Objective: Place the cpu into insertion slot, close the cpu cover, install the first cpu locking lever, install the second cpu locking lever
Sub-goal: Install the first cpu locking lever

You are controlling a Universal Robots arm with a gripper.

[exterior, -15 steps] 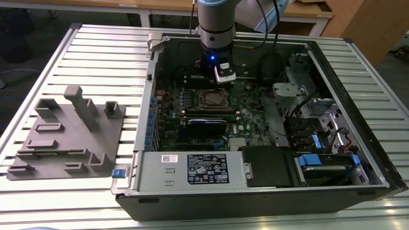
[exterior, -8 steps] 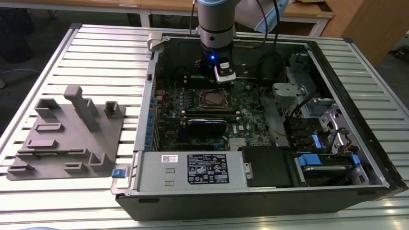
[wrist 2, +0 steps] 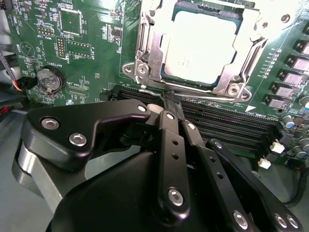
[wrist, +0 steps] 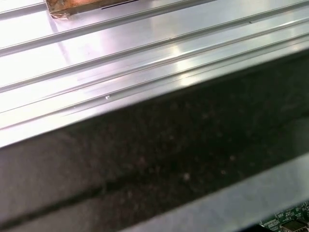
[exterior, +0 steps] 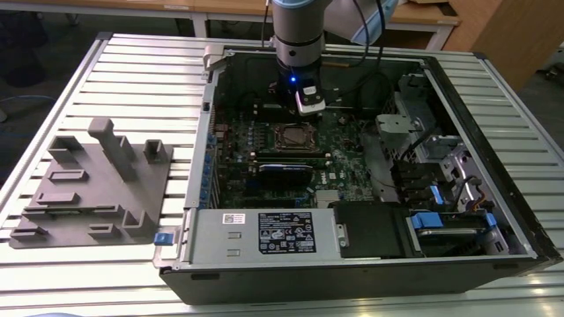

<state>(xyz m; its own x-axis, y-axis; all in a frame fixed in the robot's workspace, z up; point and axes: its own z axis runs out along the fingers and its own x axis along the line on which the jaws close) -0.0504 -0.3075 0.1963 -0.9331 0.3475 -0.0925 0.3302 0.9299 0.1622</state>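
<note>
Counter [exterior: 132, 72] is ribbed aluminium slats with an open computer case [exterior: 352, 284] lying on it. Grey moulded fixture [exterior: 97, 185] lies on the exterior view's left, well apart from the case. Room: wooden tables [exterior: 414, 16] along the far edge, dark floor [exterior: 35, 53] at far left. Arm [exterior: 300, 33] stands over the far half of the case with a blue light lit near its wrist. Labels: black-and-white sticker [exterior: 286, 232] on the metal box [exterior: 220, 241] at the case's near wall, small white sticker [exterior: 234, 218] beside it, print too small to make out. In the second wrist view the tool [wrist 2: 170, 100] is narrow, fingers [wrist 2: 169, 125] drawn together with nothing between them, tip over the long black slots [wrist 2: 217, 121] just beside the socket. cpu [wrist 2: 203, 43] lies in the insertion slot [exterior: 277, 137], silver face up. cpu cover [wrist 2: 149, 53] lies flat over it, the face showing through the window. Cannot tell whether the locking levers are latched. Coin cell [wrist 2: 48, 79] sits on the green board [wrist 2: 96, 29]. In the first wrist view a brown object [wrist: 82, 5] on the slats is cut off and can't be identified; the dark case wall is blurred.
</note>
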